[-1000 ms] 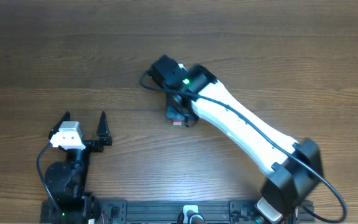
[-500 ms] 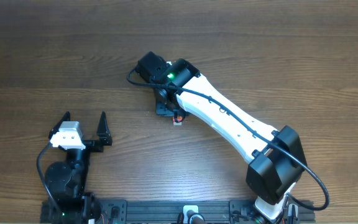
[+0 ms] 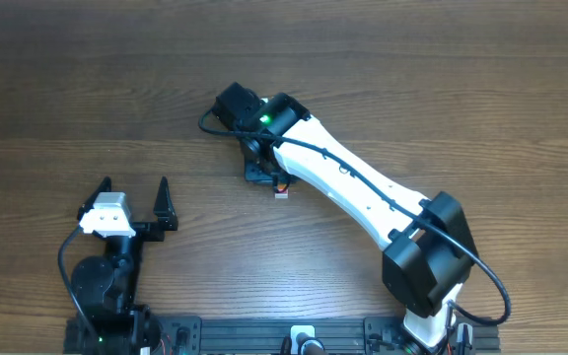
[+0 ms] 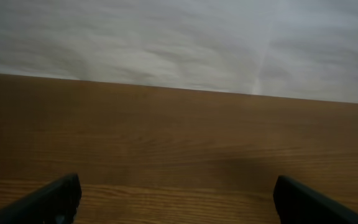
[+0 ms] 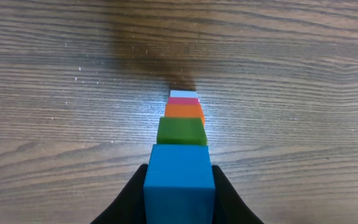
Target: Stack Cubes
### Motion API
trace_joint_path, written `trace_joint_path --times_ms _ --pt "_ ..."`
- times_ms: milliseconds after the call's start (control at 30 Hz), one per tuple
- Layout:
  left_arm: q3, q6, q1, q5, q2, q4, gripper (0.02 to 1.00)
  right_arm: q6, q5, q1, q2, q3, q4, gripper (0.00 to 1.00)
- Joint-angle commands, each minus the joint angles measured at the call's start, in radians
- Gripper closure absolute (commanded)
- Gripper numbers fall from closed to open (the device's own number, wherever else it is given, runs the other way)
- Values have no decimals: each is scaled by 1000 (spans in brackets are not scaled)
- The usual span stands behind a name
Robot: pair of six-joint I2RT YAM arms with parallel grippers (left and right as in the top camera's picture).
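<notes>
1. Between right gripper [image 5: 179, 169] jaws: blue cube [image 5: 179, 183], pinched by its sides so we can square it over the stack.
2. Under it: green [image 5: 181, 131], orange [image 5: 184, 111], pink [image 5: 183, 100], white [image 5: 184, 94]. We can't tell whether blue touches green.
3. Table [image 5: 55, 74] wood runs on all sides of the stack; left gripper [image 3: 134, 187], jaws spread, sits well apart.

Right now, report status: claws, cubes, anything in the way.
Left claw open, parked near its base. Right claw shut on blue cube, lined up over stack, green cube topmost. Nothing in the way.
</notes>
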Motion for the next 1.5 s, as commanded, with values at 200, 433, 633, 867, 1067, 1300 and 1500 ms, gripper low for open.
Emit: trace_joint_path --times_ms 200,433,633,867,1067,1300,1500 --pt "-4 11 5 10 -7 -3 18 -4 13 -14 13 23 3 989" --pt "-4 11 5 10 -7 -3 18 -4 13 -14 32 23 3 989" --pt "-4 11 5 10 -7 -3 18 -4 12 -14 36 23 3 991" --pt "-4 11 5 10 -7 -3 20 -4 12 -14 37 23 3 801" --pt "-4 11 5 10 -7 -3 18 -4 12 -14 37 21 2 514" --pt "-4 11 5 10 -7 -3 18 -4 12 -13 37 21 3 9" --pt "-4 11 5 10 -7 -3 18 -28 32 -16 18 24 21 7"
